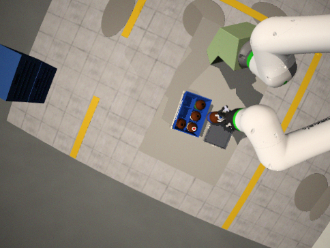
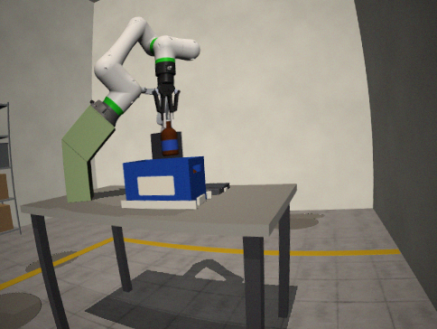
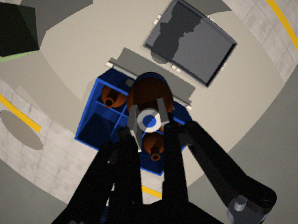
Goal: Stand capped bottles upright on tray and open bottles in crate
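Note:
My gripper [image 2: 167, 113] is shut on the neck of a brown bottle with a blue label [image 2: 170, 141] and holds it upright in the air, above the top of the blue crate [image 2: 163, 177]. From above, the held bottle [image 1: 215, 116] hangs just past the crate's [image 1: 190, 112] right edge, next to the dark grey tray [image 1: 218, 136]. The wrist view shows its blue cap [image 3: 148, 120] between my fingers. A bottle with a red cap [image 1: 192, 127] stands in the crate with three other brown bottles [image 1: 195, 116].
The green robot base [image 1: 232, 44] stands behind the crate on the table. The tray [image 3: 192, 40] lies flat with nothing on it. The table edge [image 2: 253, 217] is near the tray side. A blue bin [image 1: 24, 78] stands far off on the floor.

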`<action>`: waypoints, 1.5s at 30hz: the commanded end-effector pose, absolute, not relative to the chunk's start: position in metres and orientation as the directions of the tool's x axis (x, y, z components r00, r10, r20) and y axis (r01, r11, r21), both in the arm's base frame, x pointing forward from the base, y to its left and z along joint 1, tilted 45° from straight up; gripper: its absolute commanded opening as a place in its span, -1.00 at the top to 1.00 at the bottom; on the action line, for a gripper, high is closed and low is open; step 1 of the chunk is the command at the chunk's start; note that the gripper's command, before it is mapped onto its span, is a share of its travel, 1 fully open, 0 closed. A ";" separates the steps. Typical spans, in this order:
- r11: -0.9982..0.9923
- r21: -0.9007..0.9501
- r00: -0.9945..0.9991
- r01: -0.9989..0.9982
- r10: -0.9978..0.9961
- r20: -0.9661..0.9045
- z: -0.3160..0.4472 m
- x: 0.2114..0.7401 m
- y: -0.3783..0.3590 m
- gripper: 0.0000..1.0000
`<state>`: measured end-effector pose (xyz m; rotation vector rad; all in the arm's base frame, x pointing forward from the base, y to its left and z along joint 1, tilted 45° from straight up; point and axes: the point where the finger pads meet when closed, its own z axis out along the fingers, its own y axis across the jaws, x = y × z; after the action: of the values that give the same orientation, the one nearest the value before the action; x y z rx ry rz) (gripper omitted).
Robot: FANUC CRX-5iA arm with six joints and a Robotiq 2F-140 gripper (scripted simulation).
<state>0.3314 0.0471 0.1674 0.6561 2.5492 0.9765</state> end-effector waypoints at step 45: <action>0.657 0.692 -0.839 0.298 0.526 -0.138 0.203 0.310 0.113 1.00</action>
<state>0.3110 0.1089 0.2010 0.6518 2.5504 0.9860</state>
